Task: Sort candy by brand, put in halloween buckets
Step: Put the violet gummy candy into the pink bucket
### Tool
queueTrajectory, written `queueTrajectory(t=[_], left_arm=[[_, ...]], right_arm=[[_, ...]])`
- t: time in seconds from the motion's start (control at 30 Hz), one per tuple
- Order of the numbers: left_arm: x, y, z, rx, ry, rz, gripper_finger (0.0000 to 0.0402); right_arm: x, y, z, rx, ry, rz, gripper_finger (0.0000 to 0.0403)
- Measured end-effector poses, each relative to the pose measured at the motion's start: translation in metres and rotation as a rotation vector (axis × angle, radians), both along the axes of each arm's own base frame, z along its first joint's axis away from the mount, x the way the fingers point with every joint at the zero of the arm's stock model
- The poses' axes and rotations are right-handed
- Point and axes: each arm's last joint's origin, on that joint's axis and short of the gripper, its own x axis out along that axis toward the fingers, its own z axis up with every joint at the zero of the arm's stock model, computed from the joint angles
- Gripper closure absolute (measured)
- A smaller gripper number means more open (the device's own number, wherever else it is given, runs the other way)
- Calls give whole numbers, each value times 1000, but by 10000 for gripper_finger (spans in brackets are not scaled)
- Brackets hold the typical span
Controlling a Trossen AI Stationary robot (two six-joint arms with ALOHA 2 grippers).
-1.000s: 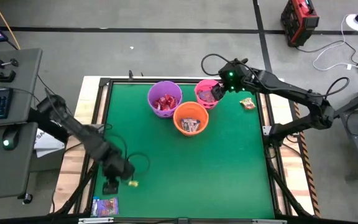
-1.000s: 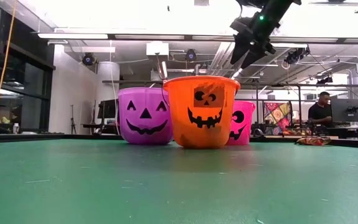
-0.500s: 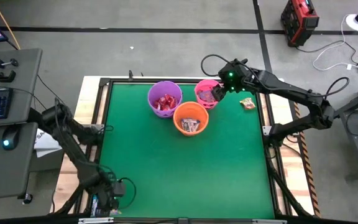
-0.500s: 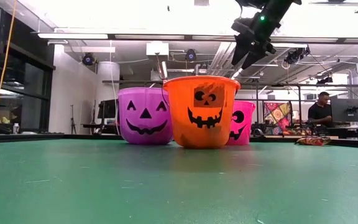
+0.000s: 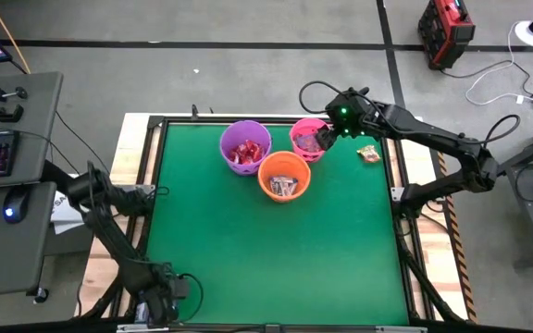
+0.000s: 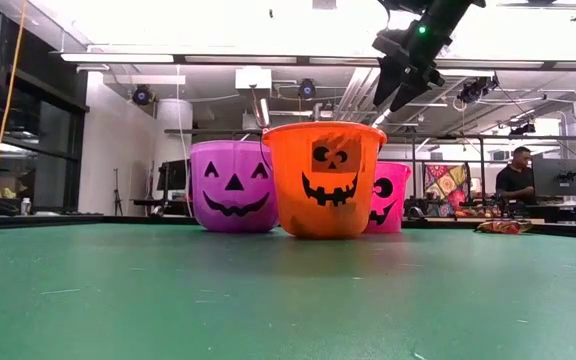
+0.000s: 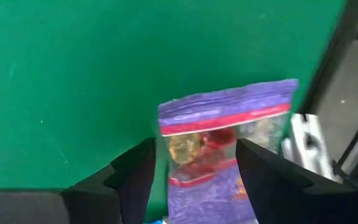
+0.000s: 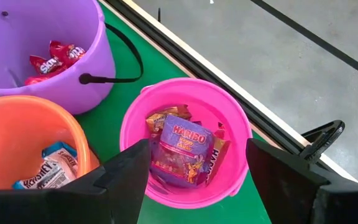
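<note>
My left gripper [image 5: 160, 301] is at the table's near-left corner. It is open over a purple-blue candy bag [image 7: 225, 134] that lies flat on the green mat, one finger [image 7: 135, 177] beside the bag and the other [image 7: 263, 174] over it. My right gripper [image 8: 196, 149] hangs open and empty above the pink bucket [image 5: 308, 137], which holds Haribo bags [image 8: 182, 149]. The purple bucket [image 5: 245, 146] holds red sweets. The orange bucket [image 5: 284, 176] holds blue-and-white and brown wrappers. All three stand on their bases near the far edge. My left gripper comes down on the candy bag from above with its fingers apart. I cannot tell from the wrist view whether either finger touches the bag.
A gold-brown sweet [image 5: 368, 154] lies near the table's right edge, right of the pink bucket. The middle and near part of the green mat [image 5: 276, 250] is bare. A raised black frame rims the table. A person sits at a desk far behind [image 6: 515, 180].
My left arm has swung from a spot on the mat near the left side toward the table's near-left corner and now stands over the candy bag there.
</note>
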Motion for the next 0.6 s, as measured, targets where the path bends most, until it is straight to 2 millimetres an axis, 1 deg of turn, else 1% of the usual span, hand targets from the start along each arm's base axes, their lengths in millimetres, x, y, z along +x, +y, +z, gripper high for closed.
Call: queueTrajectory(t=[0.13,0.2,0.27,0.37,0.4,0.43,0.5,0.6], left_arm=[[0,-1,-8,40,28,35,197],[-1,0,-11,65,35,48,217],[1,2,-11,77,36,60,257],[3,7,-5,80,22,76,354],[5,9,-3,84,7,79,375],[6,12,0,91,-13,88,384],[10,22,12,104,-41,93,384],[12,43,39,116,-113,75,394]], right_arm=[[0,0,0,-8,4,-8,144],[0,-1,0,-17,9,-17,144],[-1,-1,0,-17,12,-18,144],[-1,0,0,-16,14,-18,144],[-1,0,0,-16,14,-18,144],[-1,0,0,-16,14,-18,144],[-1,0,0,-16,14,-18,144],[-1,0,0,-16,14,-18,144]])
